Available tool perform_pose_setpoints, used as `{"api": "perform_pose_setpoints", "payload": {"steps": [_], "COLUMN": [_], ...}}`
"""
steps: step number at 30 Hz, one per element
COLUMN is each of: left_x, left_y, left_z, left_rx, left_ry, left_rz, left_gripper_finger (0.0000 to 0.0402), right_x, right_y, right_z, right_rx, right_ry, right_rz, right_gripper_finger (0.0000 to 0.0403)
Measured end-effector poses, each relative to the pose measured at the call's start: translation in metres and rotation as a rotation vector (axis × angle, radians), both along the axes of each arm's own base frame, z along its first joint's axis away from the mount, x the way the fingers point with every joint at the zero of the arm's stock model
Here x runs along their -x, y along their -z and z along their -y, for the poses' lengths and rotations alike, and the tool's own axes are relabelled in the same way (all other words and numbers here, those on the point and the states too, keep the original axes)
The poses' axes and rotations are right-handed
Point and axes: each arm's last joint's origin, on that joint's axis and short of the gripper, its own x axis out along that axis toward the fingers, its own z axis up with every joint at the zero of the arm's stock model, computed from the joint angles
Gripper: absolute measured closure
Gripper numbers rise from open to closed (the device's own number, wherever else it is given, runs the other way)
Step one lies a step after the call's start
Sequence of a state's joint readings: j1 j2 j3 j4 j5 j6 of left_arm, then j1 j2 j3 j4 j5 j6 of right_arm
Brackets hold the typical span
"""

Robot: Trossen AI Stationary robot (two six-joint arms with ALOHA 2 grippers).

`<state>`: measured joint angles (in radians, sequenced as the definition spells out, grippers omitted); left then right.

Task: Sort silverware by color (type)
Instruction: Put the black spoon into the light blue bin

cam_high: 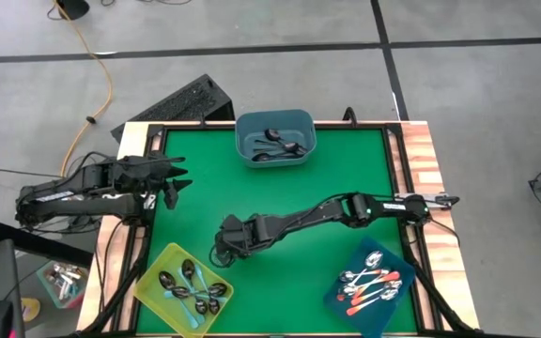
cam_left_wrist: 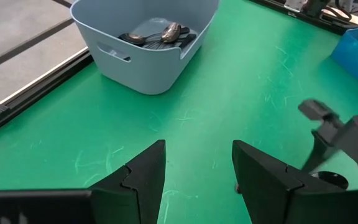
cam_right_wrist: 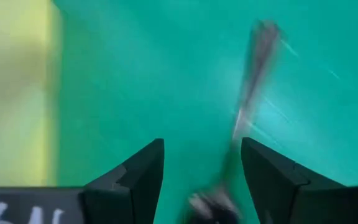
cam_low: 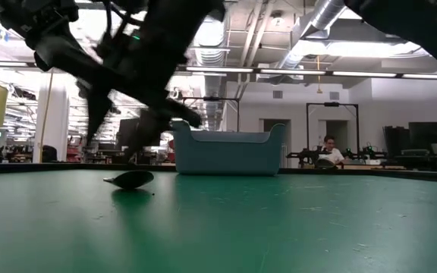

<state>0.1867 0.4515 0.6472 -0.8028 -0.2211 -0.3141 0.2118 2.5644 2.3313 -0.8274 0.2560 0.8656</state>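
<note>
Left gripper (cam_high: 178, 183) parked at the table's left edge, fingers spread, nothing between them (just waiting). Yellow bin (cam_high: 148, 284) with teal-handled spoons sits just left of the right gripper (cam_high: 222, 246). Its fingers are apart, a dark spoon (cam_right_wrist: 252, 93) lying on the mat between and ahead of them, looks set down loose, not gripped. Grey-blue bin (cam_high: 252, 126) well ahead holds the dark ones, likely its home

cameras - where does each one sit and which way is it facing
High: overhead, straight down on the green table, both arms.
Low: table height, level across to the grey-blue bin; arms overhead.
Left wrist: past the open left gripper toward that bin.
Right wrist: past the open right gripper at a spoon.
Shared: the bin.
</note>
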Motion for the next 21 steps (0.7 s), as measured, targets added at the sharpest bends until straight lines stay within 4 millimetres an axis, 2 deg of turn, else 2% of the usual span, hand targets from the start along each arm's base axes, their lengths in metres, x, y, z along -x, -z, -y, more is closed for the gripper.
{"api": "perform_pose_setpoints", "payload": {"steps": [4,14,18,21], "left_x": [0.0,0.0,0.0,0.0], "left_y": [0.0,0.0,0.0,0.0], "left_z": [0.0,0.0,0.0,0.0], "left_rx": [0.0,0.001,0.003,0.003], "left_ry": [0.0,-0.001,-0.002,-0.002], "left_rz": [0.0,0.0,0.001,0.001], "left_gripper_finger": [0.0232,0.0232,0.0232,0.0232], "right_x": [0.0,-0.004,-0.001,0.009], "right_y": [0.015,0.012,-0.005,-0.031], "right_z": [-0.001,0.009,0.015,0.024], "right_rx": [0.009,-0.036,-0.054,-0.024], "right_ry": [0.0,0.0,-0.031,-0.063], "right_rz": [-0.037,-0.021,-0.016,-0.047], "right_gripper_finger": [0.0181,0.0182,0.0182,0.0182]}}
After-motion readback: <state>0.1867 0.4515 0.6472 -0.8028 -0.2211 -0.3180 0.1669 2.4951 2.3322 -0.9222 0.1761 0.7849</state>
